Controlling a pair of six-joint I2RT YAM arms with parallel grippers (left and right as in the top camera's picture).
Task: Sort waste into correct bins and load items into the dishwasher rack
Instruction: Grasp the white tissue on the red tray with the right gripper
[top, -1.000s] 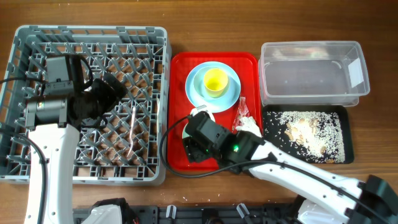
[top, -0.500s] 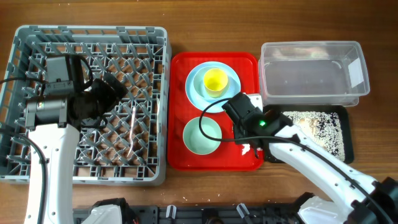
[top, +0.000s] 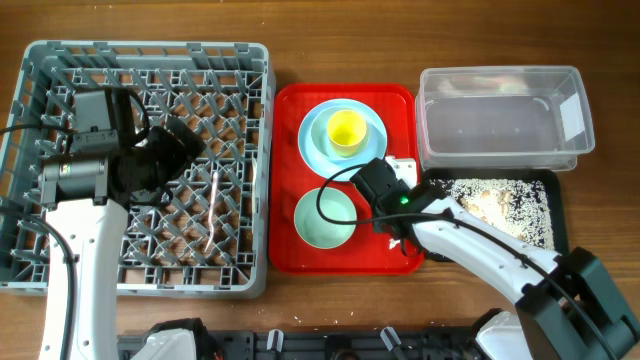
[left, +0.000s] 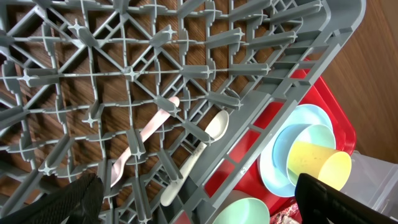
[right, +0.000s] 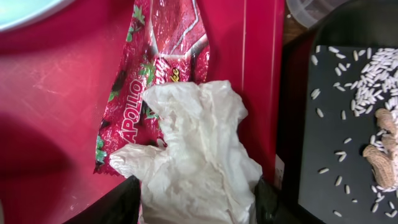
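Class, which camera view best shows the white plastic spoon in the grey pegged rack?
The left wrist view: the white plastic spoon lies along the grey pegged rack floor, bowl and handle plain. Overhead shows only a thin pale sliver there, possibly it. The right wrist view shows none of it.

Brown wood-grain table (top: 610, 30), even light, soft shadows

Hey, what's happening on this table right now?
The right gripper straddles the crumpled napkin, which lies on the wrapper at the red tray's edge beside the black tray of rice. The left gripper hangs open and empty over the rack, where a spoon lies. The cup, plate and bowl are not yet loaded.
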